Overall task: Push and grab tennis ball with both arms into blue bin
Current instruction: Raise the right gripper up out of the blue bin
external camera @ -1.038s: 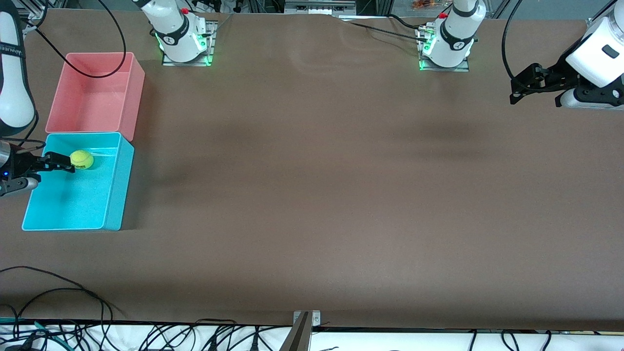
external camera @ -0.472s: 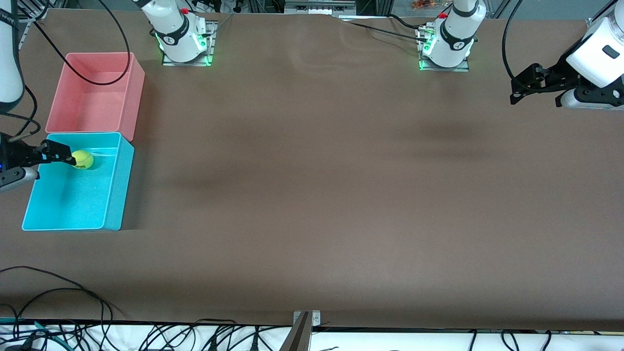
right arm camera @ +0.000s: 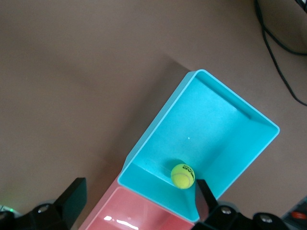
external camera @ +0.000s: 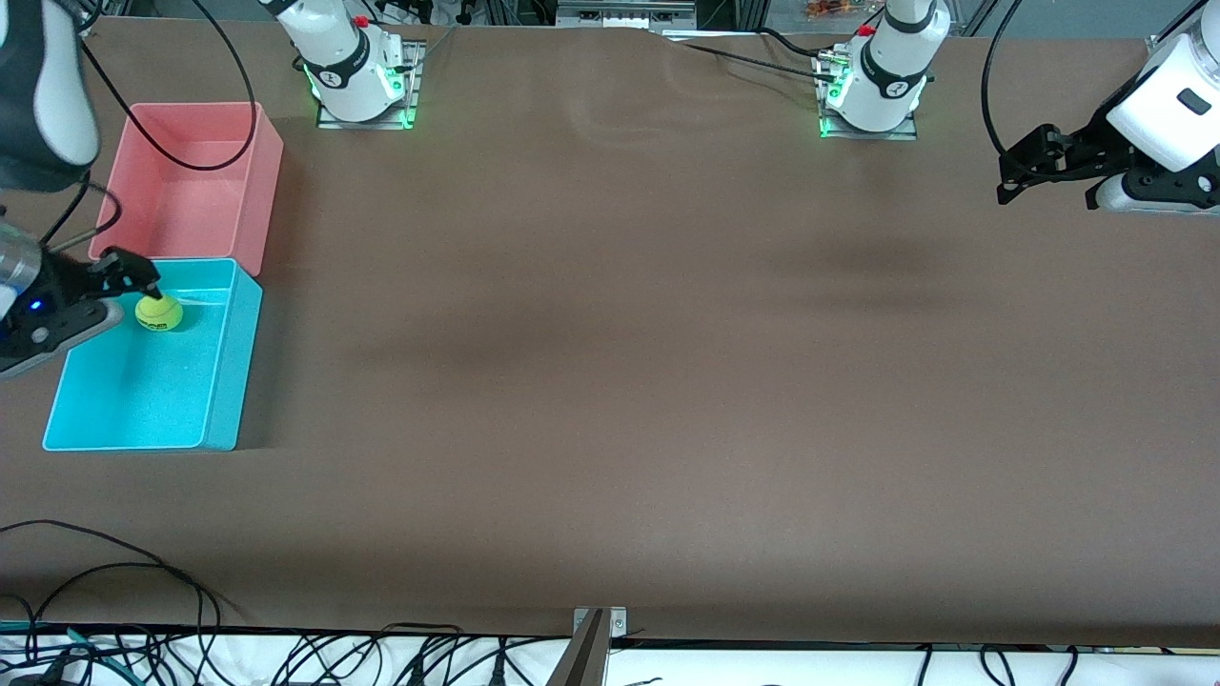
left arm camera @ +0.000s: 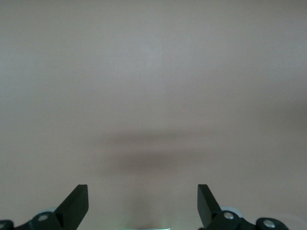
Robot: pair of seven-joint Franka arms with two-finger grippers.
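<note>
Right gripper spread wide, holding nothing, above the blue bin wall nearest the pink bin, tennis ball just below it inside that blue bin, bare brown table stretching toward the left gripper, waiting, jaws apart.

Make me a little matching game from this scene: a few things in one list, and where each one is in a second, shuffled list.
Things:
1. ball
2. pink bin
3. left gripper
4. right gripper

Places:
A. over bare table, at the left arm's end
B. in the blue bin
C. above the blue bin's edge, fingers open
D. beside the blue bin, farther from the camera

Pairs: 1-B, 2-D, 3-A, 4-C
</note>
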